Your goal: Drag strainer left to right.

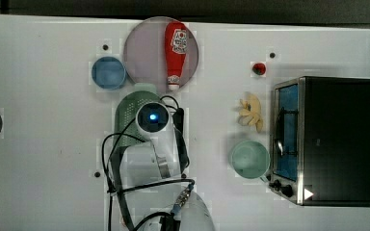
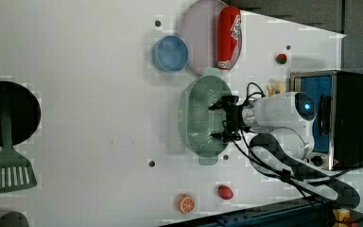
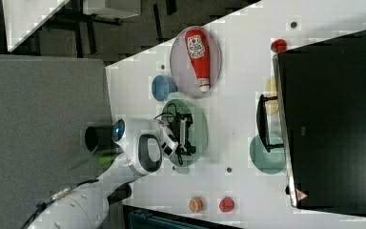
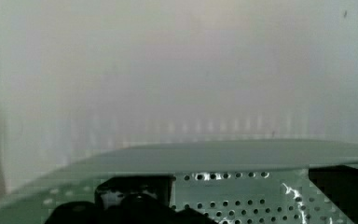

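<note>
Gripper inside strainer, fingers spread, gripping nothing; strainer long axis crosswise to drag line toward toaster oven; mint bowl lies between.

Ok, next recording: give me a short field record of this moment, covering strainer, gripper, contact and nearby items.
strainer: pale green oval plastic strainer, perforated, on white table
gripper: black gripper inside the strainer's bowl, fingers spread
contact: cannot tell
above strainer, left view: small blue bowl; red ketchup bottle on round plate
top view's right: mint-green bowl, toaster oven
</note>
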Tool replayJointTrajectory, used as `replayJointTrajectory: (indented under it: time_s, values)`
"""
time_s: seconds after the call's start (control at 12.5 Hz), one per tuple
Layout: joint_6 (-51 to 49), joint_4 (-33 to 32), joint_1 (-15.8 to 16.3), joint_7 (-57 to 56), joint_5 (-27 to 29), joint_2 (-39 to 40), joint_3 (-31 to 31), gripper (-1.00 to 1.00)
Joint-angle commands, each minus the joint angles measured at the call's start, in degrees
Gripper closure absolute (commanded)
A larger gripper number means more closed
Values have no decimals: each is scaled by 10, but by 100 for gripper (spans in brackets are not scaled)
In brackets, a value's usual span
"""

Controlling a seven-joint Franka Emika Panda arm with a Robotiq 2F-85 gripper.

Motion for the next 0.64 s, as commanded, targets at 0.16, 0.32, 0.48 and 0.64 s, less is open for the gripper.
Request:
replayJointTrajectory:
  time_s: [0.16, 0.32, 0.48, 0.64]
  values:
    - [-8, -6, -18, -72, -4, -17, -24, -100]
    - [-7, -6, -20, -104, -4, -20, -47, -100]
    - [-6, -6, -20, -124, -4, -23, -69, -100]
    - [-6, -6, -21, -140, -4, -23, -91, -100]
